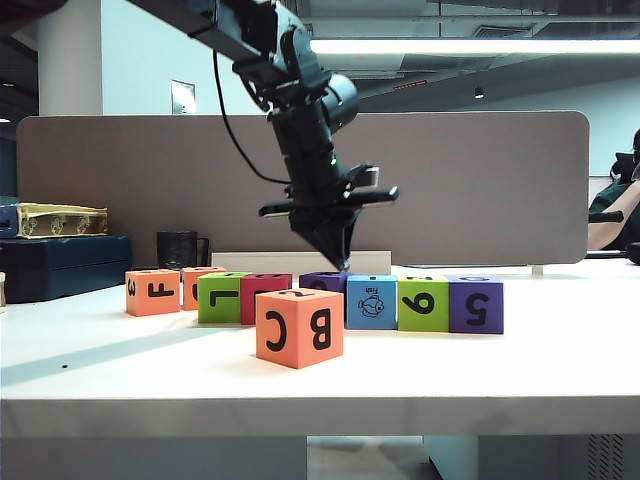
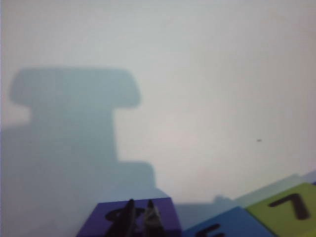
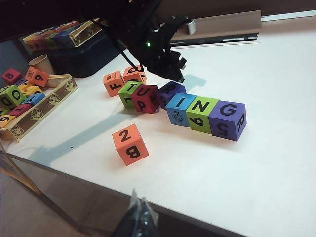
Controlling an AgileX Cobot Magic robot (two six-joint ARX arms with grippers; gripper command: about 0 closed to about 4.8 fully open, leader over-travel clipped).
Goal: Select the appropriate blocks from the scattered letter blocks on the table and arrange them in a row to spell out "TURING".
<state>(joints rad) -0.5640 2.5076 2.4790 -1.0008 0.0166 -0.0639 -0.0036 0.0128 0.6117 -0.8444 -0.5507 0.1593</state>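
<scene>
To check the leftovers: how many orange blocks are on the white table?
3: the F block and another orange block beside it behind the row's T end, and the B block alone in front.

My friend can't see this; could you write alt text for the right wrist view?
Six letter blocks sit in a row on a white table, tops reading T, U, a partly hidden letter, I, N, G. The left gripper, jaws shut, hangs over the purple third block.

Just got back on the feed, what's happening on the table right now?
The left gripper, shut, points down at the purple R block, which sits slightly behind the line. The other blocks already form a row: green T, magenta U, blue I, green N, purple G. The right gripper hangs back off the table edge, holding nothing. An orange block sits apart in front.
</scene>
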